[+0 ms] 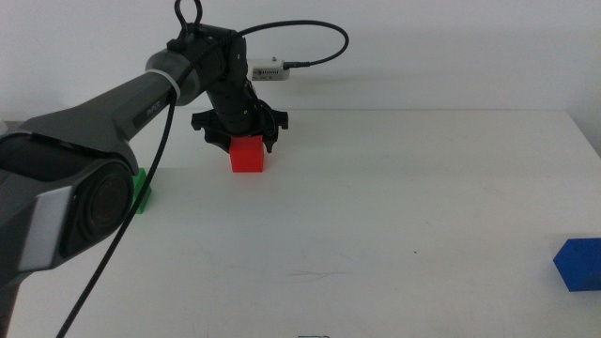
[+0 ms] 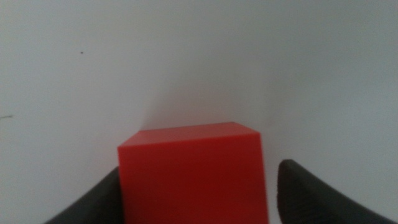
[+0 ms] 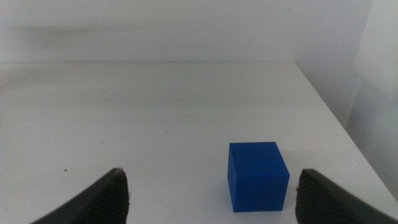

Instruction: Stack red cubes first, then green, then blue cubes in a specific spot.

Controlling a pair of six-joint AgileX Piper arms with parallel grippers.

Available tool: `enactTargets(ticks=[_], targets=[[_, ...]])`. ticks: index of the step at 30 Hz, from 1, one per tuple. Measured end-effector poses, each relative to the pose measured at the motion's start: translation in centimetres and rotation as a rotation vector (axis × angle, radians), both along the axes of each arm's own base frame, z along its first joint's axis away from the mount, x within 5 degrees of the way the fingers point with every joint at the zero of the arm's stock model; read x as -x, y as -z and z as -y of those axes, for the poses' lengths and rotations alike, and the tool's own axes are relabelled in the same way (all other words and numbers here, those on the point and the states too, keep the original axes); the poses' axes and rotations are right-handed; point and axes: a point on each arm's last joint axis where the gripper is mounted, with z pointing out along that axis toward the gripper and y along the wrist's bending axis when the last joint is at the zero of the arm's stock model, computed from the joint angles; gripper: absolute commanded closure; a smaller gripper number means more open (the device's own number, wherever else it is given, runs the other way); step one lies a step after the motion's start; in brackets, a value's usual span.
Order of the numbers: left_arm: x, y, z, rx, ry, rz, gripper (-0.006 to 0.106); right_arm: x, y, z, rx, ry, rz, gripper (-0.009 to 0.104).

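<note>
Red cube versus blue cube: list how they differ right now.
The red cube sits far back on the table between the left gripper's open jaws; the blue cube sits alone at the near right edge, ahead of the right gripper. Colour differs. Both look equal-sized, matte, resting flat.

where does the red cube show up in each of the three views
Middle view: the red cube sits on the table toward the far left, under the left gripper.
Left wrist view: the same cube fills the lower centre, between the gripper's two dark jaws, with a gap on one side.
Right wrist view: not in it; only the blue cube shows.
Shared landmark: the white tabletop, seen in all three views.
</note>
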Motion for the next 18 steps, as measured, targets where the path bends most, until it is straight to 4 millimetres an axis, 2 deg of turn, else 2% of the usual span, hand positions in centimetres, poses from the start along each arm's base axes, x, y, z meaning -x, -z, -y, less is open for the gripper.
enactTargets(ticks=[5,6,10,12,18], targets=[[-0.1,0.2,0.0,0.002,-0.005,-0.001,0.052,0.0,0.0,0.0,0.000,0.000,0.000,0.008],[-0.1,0.2,0.0,0.002,-0.005,-0.001,0.081,0.0,0.0,0.0,0.000,0.000,0.000,0.008],[0.3,0.0,0.1,0.004,-0.013,-0.034,0.091,0.0,0.0,0.0,0.000,0.000,0.000,0.008],[0.9,-0.8,0.4,0.000,-0.026,-0.049,0.094,0.0,0.0,0.0,0.000,0.000,0.000,0.008],[3.9,-5.3,3.9,-0.113,-0.074,0.027,0.100,0.0,0.0,0.0,0.000,0.000,0.000,0.008]])
